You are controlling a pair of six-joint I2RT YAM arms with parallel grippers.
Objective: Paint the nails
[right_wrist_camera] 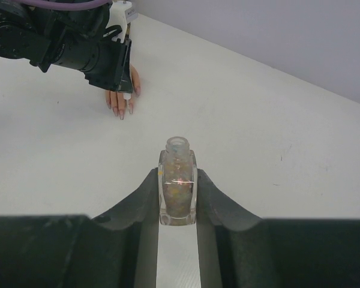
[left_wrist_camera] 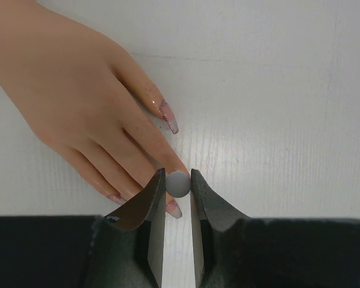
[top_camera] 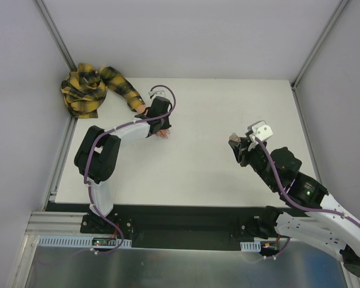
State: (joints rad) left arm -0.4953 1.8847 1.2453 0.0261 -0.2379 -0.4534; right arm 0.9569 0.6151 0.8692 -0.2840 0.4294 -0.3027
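The right gripper (right_wrist_camera: 178, 174) holds a small clear nail-polish bottle (right_wrist_camera: 178, 192) upright, its jaws closed narrowly on the bottle's two flat sides. The bottle's neck is open, with no cap on it, and the glass is full of pale glittery polish with flecks of colour. In the top view, gripper and bottle sit over the right half of the white bench (top_camera: 228, 108), about midway between its near and far edges.

The mannequin hand (left_wrist_camera: 72, 78) lies flat, palm down, on the left half of the bench, its fingers spread and pointing toward the near edge. Its plaid sleeve (top_camera: 123, 87) trails back to a bunched heap in the far left corner. The nails (left_wrist_camera: 168, 116) are long and pinkish with a glitter sheen.

The left gripper (left_wrist_camera: 177, 175) hangs directly over the fingertips, its jaws drawn close together on a small grey cap (left_wrist_camera: 179, 185), seen end-on as a round knob between the pads. In the left wrist view one nail lies well clear above the jaws. One fingertip runs in under the cap, and another nail shows just below the left finger. Whether anything under the cap touches a nail cannot be told, because the jaws cover it.

The two grippers are well apart, with bare bench between them.
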